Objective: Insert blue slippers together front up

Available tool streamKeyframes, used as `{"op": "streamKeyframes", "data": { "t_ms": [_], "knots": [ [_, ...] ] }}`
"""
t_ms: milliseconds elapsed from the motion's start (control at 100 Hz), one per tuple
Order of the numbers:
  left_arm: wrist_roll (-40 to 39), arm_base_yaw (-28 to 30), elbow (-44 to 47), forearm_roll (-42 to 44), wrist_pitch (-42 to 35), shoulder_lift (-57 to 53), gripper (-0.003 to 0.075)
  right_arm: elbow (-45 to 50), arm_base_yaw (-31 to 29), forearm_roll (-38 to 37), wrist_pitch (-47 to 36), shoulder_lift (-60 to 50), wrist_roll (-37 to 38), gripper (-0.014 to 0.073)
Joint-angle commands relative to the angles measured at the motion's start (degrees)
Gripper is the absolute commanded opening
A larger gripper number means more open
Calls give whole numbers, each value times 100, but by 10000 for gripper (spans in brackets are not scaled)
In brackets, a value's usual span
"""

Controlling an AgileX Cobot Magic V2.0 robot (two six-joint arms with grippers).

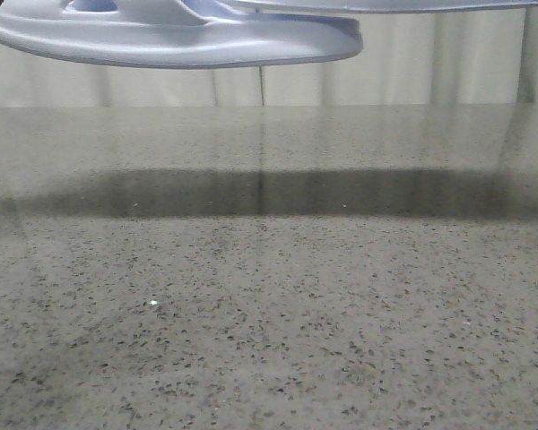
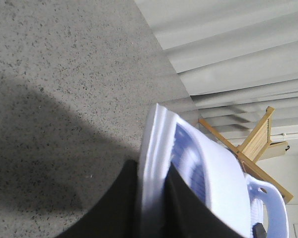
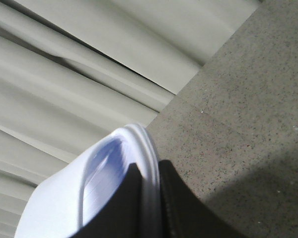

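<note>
front view shows the blue slippers (image 1: 170, 36) held high above the speckled table (image 1: 269, 313), long axes level, one sole jutting rightward and the other only an edge at the top. each arm carries one: the left tool (image 2: 151, 198) pinches a pale sole rim, the right tool (image 3: 149, 198) likewise. ribbed lavender footbeds show; their alignment can't be judged.

Front cam sits low, looking forward across the table (image 1: 269, 313) toward curtains (image 1: 386, 72). Both wrist cams ride close, sharing that tabletop and curtain backdrop.
</note>
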Motion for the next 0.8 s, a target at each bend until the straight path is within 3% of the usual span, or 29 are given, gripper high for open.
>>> {"op": "streamKeyframes", "data": {
  "t_ms": [0, 240, 450, 790],
  "knots": [
    [-27, -88, -144, -425, 239, -147, 16, -214, 17, -41, -418, 83, 6, -106],
    [-27, -476, -144, -453, 239, -147, 16, -214, 365, -41, -779, 552, 105, -106],
    [-27, -475, -144, -453, 427, -147, 16, -214, 696, -52, -914, 839, 105, -106],
    [-27, -475, -144, -570, 759, -147, 16, -214, 759, -214, -1174, 949, 105, -106]
  ]
}}
